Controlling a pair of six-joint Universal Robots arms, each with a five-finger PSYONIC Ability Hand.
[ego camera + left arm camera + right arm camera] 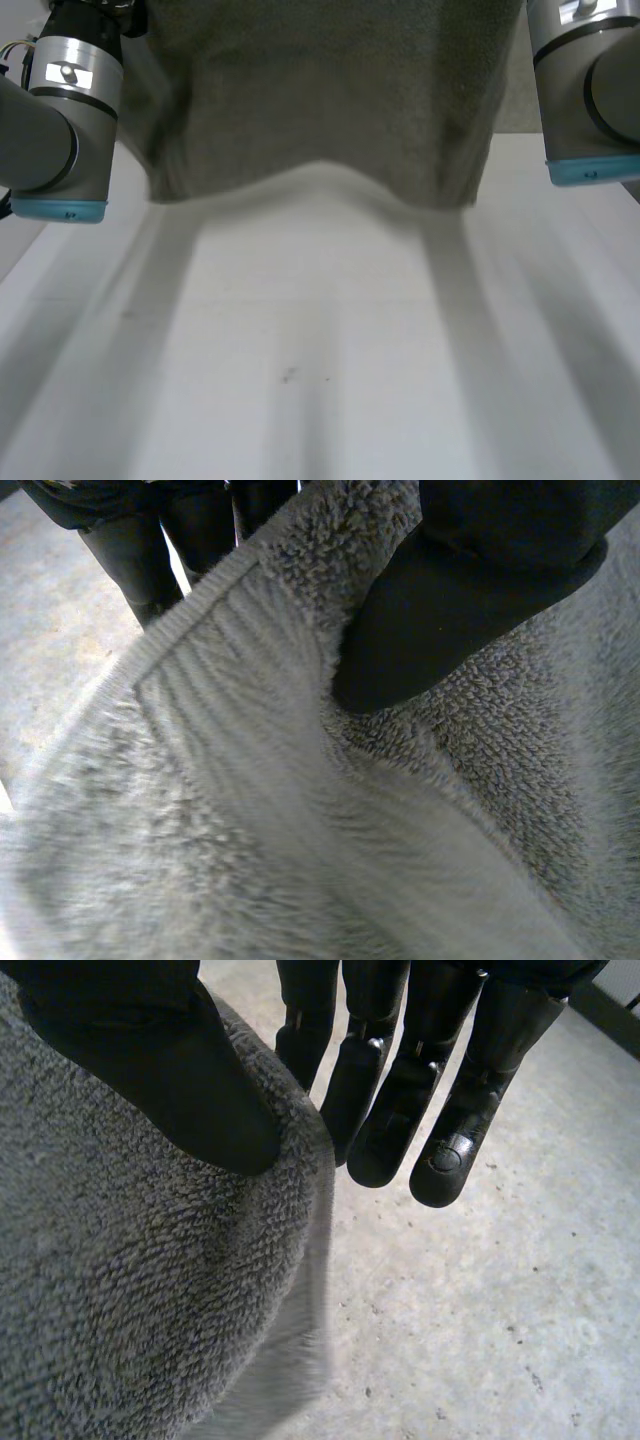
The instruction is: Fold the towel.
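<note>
Our left hand (pixel 470 600) pinches the towel (pixel 300 830) near its ribbed edge. The thumb presses on the fluffy side and the fingers (pixel 130 560) sit behind it. Our right hand (pixel 150 1060) pinches another edge of the towel, with the thumb on top and the straight fingers (pixel 440 1110) close together just past the edge. The grey towel hangs between our left arm (pixel 60 130) and our right arm (pixel 590 90), above the white worktop (pixel 320 350). Its bottom edge curves up in the middle.

White table (pixel 330 300), few small dark specks (pixel 288 376)
</note>
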